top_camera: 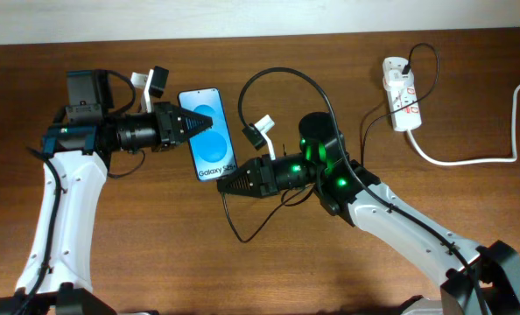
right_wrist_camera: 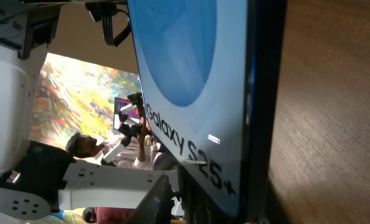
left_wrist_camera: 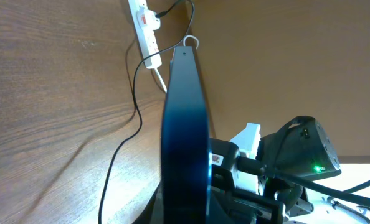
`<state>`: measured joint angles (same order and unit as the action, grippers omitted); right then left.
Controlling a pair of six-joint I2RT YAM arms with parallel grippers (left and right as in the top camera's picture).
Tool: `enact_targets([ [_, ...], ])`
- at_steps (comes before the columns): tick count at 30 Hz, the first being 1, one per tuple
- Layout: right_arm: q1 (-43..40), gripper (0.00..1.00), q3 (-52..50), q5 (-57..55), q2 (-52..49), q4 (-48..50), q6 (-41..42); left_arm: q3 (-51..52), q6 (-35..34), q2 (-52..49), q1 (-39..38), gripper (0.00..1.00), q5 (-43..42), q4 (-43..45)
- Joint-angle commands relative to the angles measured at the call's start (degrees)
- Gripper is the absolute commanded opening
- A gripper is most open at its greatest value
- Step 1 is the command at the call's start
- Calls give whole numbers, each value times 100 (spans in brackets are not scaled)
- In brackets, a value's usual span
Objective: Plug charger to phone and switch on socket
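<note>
My left claw [top_camera: 183,125] is clamped on the phone [top_camera: 209,131] by its side edge, screen up, mid table [top_camera: 199,267], likely to brace it for plugging. My right claw [top_camera: 228,186] is at the phone's bottom end. It is slightly open; I can't tell whether the charger [top_camera: 288,73] tip is in. The socket [top_camera: 402,94] is well apart on my right.

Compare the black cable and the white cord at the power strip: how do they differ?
The black cable is thin; the white cord is far thicker. The black cable winds left in loose loops toward the phone; the white cord sweeps right in several bends to the picture's edge. Both start at the power strip.
</note>
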<state>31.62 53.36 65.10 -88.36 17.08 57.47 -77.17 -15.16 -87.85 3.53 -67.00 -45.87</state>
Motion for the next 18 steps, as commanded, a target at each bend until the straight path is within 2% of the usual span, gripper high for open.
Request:
enact_targets([
  [1, -164, 24, 398, -658, -26, 155, -129, 168, -127, 68, -315, 0, -822, -264],
  [4, -164, 28, 398, -612, -26, 153, -129, 168, -129, 68, -315, 0, -822, -264],
  [9, -164, 30, 398, -531, -26, 111, -138, 168, -260, 68, -310, 0, -824, -214],
  [11, -164, 34, 398, -533, -26, -4, -164, 168, -407, 68, -310, 0, -828, -155],
  [18, -164, 36, 398, -549, -26, -367, -284, 168, -970, 68, -310, 0, -826, 350],
])
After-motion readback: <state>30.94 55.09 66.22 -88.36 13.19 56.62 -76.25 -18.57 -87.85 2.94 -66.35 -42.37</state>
